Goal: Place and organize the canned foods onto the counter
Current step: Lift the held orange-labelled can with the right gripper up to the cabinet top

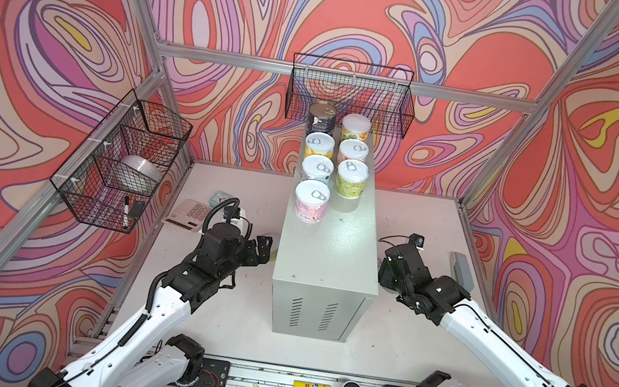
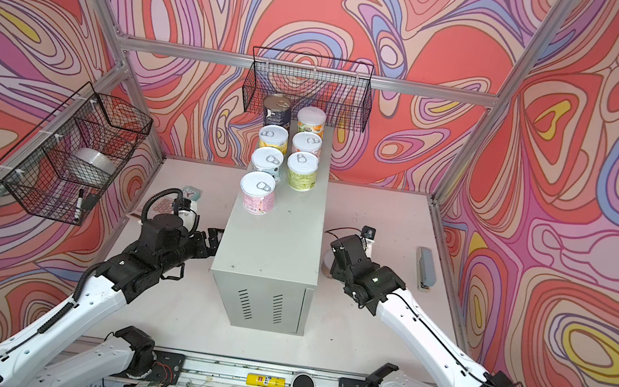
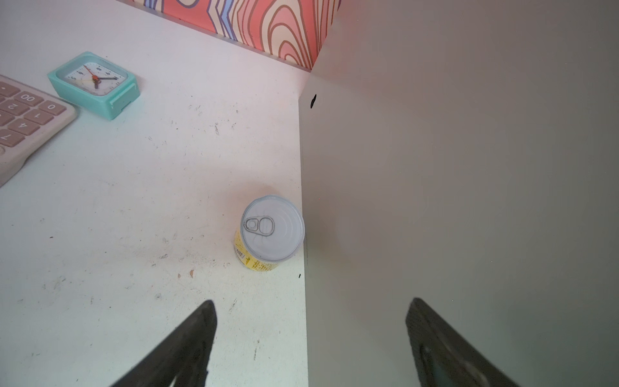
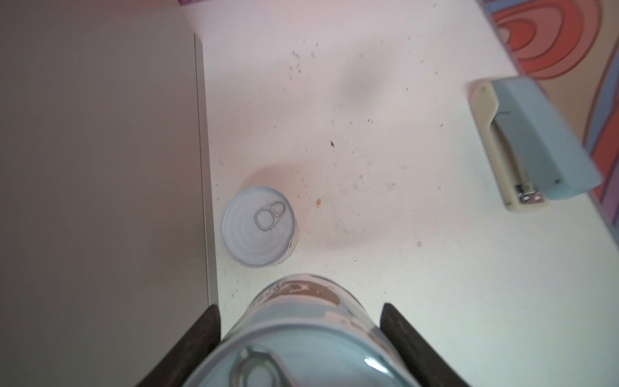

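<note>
The light-grey metal cabinet (image 1: 325,256) carries seven upright tins in two rows on the far part of its glossy top, from the tall dark-blue tin (image 1: 320,118) at the back to the pink-labelled tin (image 1: 310,203) nearest. The right hand (image 4: 299,305) is clenched on a pale pull-tab tin with brown label marks (image 4: 301,335), one finger against each side of its wall. A white-lidded tin (image 4: 258,226) stands on the white worktop (image 3: 134,217) just beside the cabinet. The left hand (image 3: 311,302) is released, fingers wide apart and empty, above a short yellow-labelled tin (image 3: 271,231) that stands upright hard by the cabinet's other side. Judged rigid, fairly weighty and smooth-walled, these tins should be taken across the body at mid-height, not by rim or tab. The yellow tin leaves little finger room on the cabinet side. Only the wrist views show the worktop tins and the grip plainly. Only the top views show the arrangement on the cabinet.
</note>
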Tool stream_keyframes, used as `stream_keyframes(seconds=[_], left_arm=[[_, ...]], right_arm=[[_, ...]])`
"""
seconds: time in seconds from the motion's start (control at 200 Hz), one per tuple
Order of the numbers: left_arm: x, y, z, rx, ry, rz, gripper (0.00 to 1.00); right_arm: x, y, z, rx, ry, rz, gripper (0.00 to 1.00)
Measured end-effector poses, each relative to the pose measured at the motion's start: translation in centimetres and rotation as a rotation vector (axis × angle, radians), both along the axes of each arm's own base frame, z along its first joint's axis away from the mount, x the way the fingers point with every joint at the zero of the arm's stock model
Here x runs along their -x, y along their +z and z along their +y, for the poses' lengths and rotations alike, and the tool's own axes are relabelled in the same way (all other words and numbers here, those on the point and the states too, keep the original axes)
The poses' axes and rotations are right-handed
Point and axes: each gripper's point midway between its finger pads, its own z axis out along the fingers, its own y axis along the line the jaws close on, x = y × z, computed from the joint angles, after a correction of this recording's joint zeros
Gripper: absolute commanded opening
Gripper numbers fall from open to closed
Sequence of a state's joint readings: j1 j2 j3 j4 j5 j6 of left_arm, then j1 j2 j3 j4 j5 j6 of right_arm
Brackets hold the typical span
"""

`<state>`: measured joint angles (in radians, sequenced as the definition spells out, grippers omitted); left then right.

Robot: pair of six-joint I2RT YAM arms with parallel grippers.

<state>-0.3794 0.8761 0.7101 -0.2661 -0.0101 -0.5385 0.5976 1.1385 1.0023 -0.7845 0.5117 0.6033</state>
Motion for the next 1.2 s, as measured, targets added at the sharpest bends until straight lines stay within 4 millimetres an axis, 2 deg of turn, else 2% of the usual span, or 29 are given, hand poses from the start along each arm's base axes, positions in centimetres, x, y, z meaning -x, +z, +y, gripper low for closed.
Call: stream_keyframes(seconds=[0.225,0.526,0.651,0.786,0.856,0.941,1.202], left_arm=[[0.2,0.9,0.4,-0.013,0.010,-0.013,0.90],[0.2,2.3,1.1,-0.022,0.030,-0.042,0.89],[0.1,2.5,1.1,-0.021,0.031,-0.045,0.89],[0.0,2.6,1.1,-0.020,0.031,-0.046,0.89],[0.0,2.6,1.0,-0.020,0.030,-0.045,0.89],[-0.1,2.6,0.9,-0.019,0.026,-0.041,0.89],[-0.1,2.5,0.6,-0.014,0.015,-0.034,0.88]], right_arm=[[-1.1,7.6,-1.2,0.108,0.009,-0.103,0.00],[-1.2,16.2,-2.0,0.169,0.050,-0.230,0.00],[-1.5,20.0,-1.1,0.139,0.099,-0.273,0.00],[-2.4,23.6,1.3,0.081,0.200,-0.290,0.00],[-2.8,24.5,2.7,0.053,0.256,-0.283,0.00],[-3.0,24.6,4.3,0.021,0.322,-0.256,0.00],[-2.8,22.4,7.9,-0.058,0.464,-0.150,0.00]])
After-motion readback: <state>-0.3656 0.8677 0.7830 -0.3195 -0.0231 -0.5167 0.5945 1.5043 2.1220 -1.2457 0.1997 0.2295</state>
